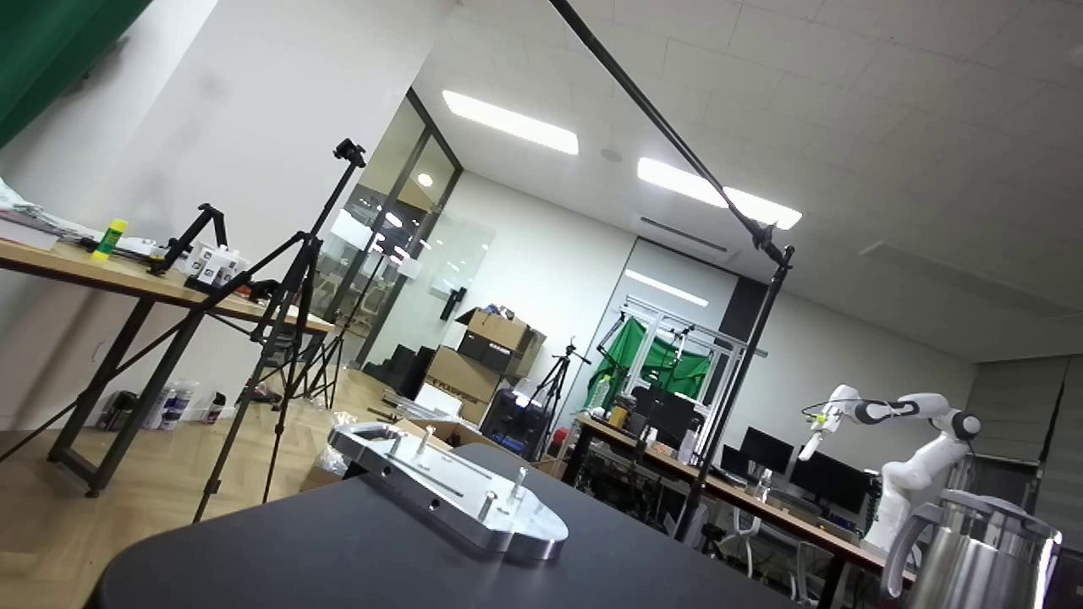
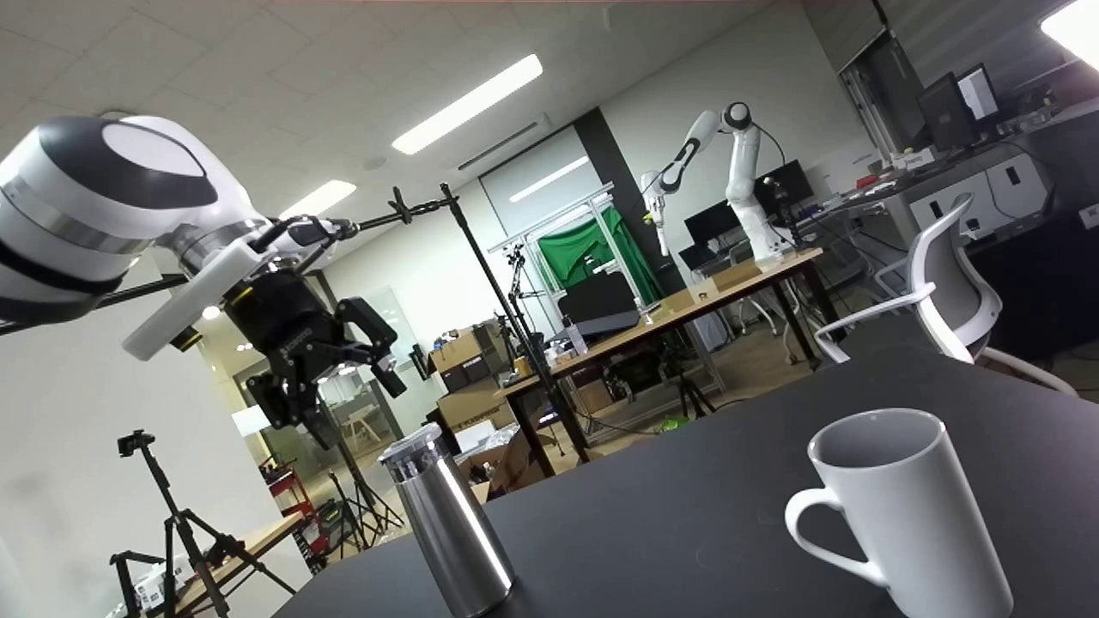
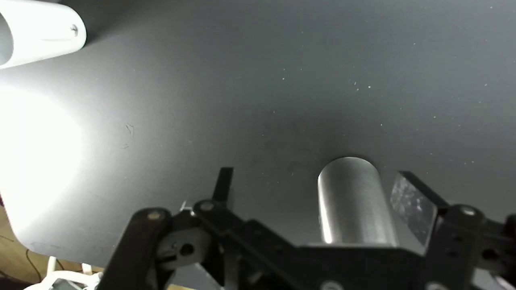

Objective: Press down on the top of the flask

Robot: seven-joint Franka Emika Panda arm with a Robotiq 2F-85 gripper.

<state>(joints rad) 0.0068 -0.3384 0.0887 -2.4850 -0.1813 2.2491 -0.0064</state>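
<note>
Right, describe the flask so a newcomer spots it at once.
In an exterior view, start at the dark table. Toward its left in the picture, below and right of the hand, stands the flask: a shiny metal cylinder, unlike the white, handled mug.

Wide passage over black tabletop (image 2: 670, 506) between two obstacles, flask (image 2: 452, 532) and white mug (image 2: 919, 515)

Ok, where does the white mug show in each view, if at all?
In an exterior view with the metal plate: not there.
In an exterior view: white mug at lower right.
Wrist view: white mug, top left corner, partly out of frame.
Shared landmark: dark tabletop, in all three.
</note>
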